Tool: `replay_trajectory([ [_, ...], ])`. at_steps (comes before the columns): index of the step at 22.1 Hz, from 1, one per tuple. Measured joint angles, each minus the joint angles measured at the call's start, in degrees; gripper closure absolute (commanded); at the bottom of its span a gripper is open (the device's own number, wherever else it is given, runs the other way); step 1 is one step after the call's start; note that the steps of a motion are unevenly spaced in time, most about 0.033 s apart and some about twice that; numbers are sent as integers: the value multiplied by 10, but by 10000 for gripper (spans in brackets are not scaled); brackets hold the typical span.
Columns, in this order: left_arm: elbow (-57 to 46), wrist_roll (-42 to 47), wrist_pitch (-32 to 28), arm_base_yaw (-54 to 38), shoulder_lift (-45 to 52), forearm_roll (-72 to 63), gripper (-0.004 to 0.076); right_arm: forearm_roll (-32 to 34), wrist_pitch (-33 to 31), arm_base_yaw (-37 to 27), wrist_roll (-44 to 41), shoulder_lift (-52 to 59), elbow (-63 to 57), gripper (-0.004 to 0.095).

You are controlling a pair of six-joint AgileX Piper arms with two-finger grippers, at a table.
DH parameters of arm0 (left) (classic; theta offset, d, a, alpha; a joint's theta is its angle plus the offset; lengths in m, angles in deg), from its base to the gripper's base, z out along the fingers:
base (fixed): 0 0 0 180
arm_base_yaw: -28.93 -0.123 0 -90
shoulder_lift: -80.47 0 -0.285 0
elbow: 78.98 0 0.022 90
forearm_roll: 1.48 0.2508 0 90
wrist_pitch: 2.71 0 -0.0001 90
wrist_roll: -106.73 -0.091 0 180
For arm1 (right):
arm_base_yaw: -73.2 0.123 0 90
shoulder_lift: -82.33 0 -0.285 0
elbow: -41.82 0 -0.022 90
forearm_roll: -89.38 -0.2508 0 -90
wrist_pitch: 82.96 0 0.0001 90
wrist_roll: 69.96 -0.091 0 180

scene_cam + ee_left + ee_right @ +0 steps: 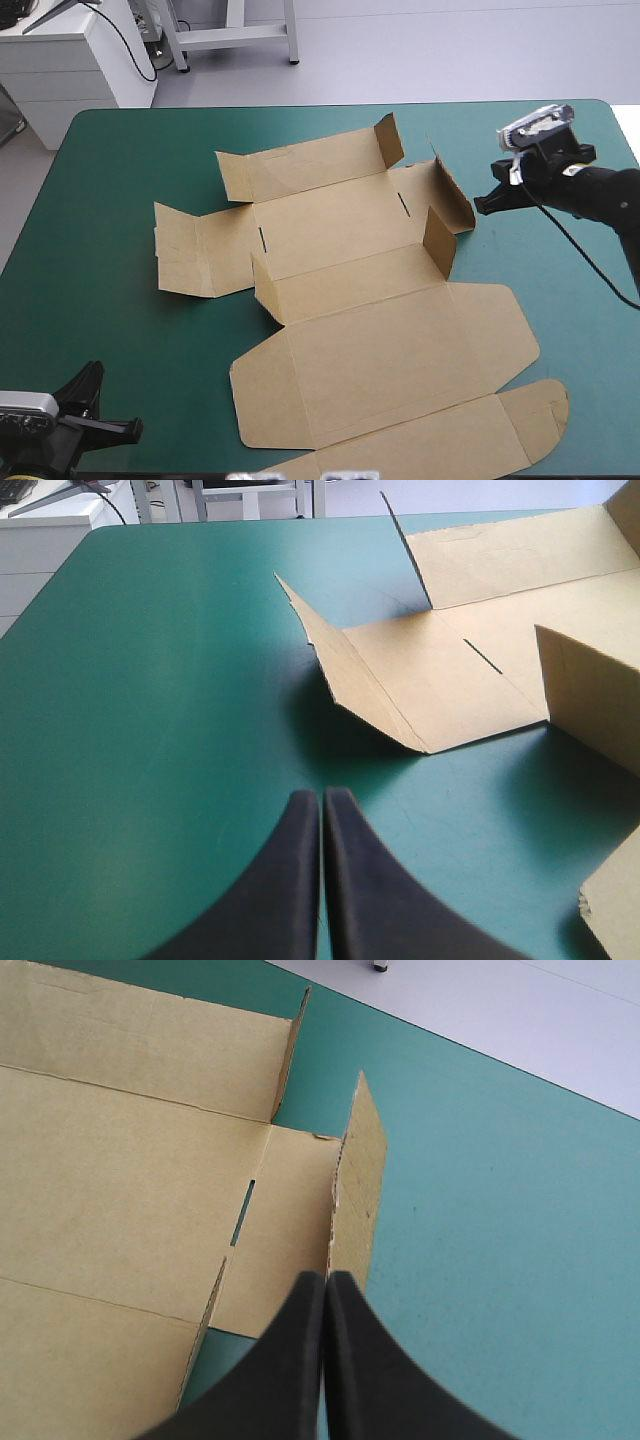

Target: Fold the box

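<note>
The brown box (370,300) lies as a cut sheet across the middle of the table, with several side flaps standing up. In the high view my right gripper (482,205) is at the sheet's right side, its tips in the air just short of the raised right flap (452,190). The right wrist view shows its fingers (300,1360) shut, their point in front of that upright flap (362,1185), with nothing between them. My left gripper (128,428) rests at the table's near left corner, away from the sheet. It is shut (322,802), and the box's bent left flap (400,680) lies ahead of it.
The box's rounded lid flaps (530,420) reach the table's near edge at the right. Teal-green cover (110,160) shows to the left of the sheet and in a strip (590,350) to its right.
</note>
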Motion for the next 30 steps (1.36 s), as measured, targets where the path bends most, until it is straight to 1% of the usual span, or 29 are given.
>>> replay_trajectory([
  [2, 0, 0, 0, 0, 0, 0, 731, 23, 0, 26, 1, -33, 26, 918],
  [4, 0, 0, 0, 0, 0, 0, 731, 70, 6, 64, -20, -80, 57, 918],
  [5, 0, 0, 0, 0, 0, 0, 731, 114, 16, 82, -58, -109, 73, 918],
  [7, 0, 0, 0, 0, 0, 0, 731, 156, 28, 94, -102, -154, 99, 918],
  [11, 0, 0, 0, 0, 0, 0, 731, 171, 36, 96, -114, -219, 136, 910],
  [13, 0, 0, 0, 0, 0, 0, 731, 173, 30, 97, -114, -256, 154, 853],
  [14, 0, 0, 0, 0, 0, 0, 731, 173, 26, 97, -114, -265, 159, 783],
  [15, 0, 0, 0, 0, 0, 0, 731, 174, 10, 97, -114, -284, 171, 733],
  [17, 0, 0, 0, 0, 0, 0, 731, 175, -11, 97, -114, -296, 183, 584],
  [18, 0, 0, 0, 0, 0, 0, 731, 176, -15, 97, -114, -298, 188, 501],
  [20, 0, 0, 0, 0, 0, 0, 731, 180, -20, 97, -114, -298, 199, 375],
  [21, 0, 0, 0, 0, 0, 0, 731, 182, -19, 97, -114, -298, 202, 359],
  [27, 0, 0, 0, 0, 0, 0, 731, 191, -31, 97, -114, -313, 205, 360],
  [29, 0, 0, -1, 0, 0, 0, 731, 209, -34, 98, -114, -322, 205, 360],
  [30, 0, 0, -1, 0, 0, 0, 731, 231, -35, 103, -114, -329, 205, 360],
])
